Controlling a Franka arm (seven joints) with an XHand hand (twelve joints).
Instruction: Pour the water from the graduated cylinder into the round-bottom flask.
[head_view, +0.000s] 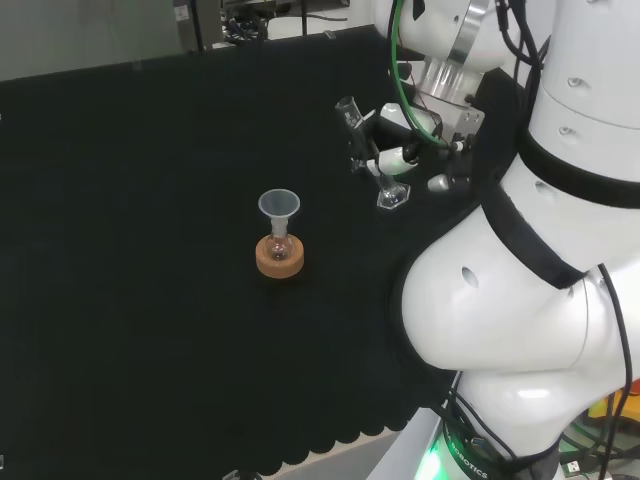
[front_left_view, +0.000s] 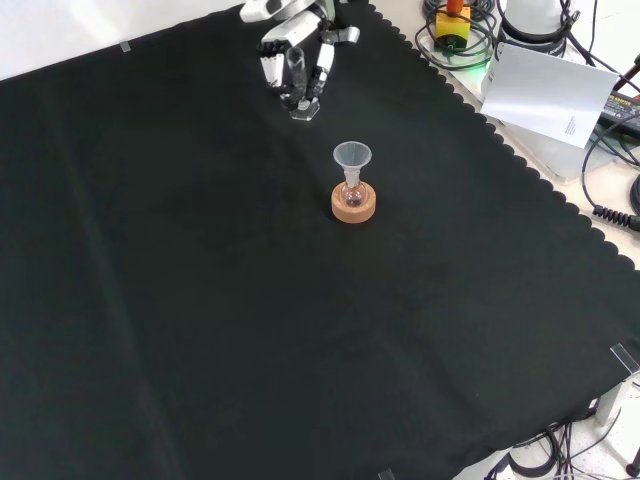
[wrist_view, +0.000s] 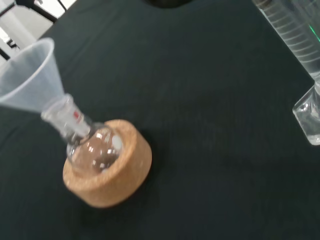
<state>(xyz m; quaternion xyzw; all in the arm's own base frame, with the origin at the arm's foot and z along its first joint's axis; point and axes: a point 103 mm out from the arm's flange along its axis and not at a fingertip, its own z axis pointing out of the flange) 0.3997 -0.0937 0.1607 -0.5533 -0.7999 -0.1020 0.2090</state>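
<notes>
A clear graduated cylinder (head_view: 372, 150) is held a little tilted near the arm, its hexagonal foot (head_view: 393, 197) well above the cloth. My hand (head_view: 388, 152) is curled round its tube, seen from the front as the hand (front_left_view: 296, 52) with fingers on both sides of the cylinder (front_left_view: 299, 78). The round-bottom flask (head_view: 279, 244) sits on a cork ring (head_view: 280, 259) with a clear funnel (head_view: 279, 206) in its neck, left of and nearer than the hand in the head view. Up close, the flask (wrist_view: 93, 150), ring (wrist_view: 117, 175), funnel (wrist_view: 27, 80) and cylinder (wrist_view: 299, 37) all show.
The arm's white links (head_view: 520, 260) fill the head view's right. In the front view a white sheet of paper (front_left_view: 545, 92) and cables (front_left_view: 615, 190) lie beyond the cloth's scalloped edge (front_left_view: 520, 165) at the right. Black cloth (front_left_view: 250, 320) stretches wide around the flask.
</notes>
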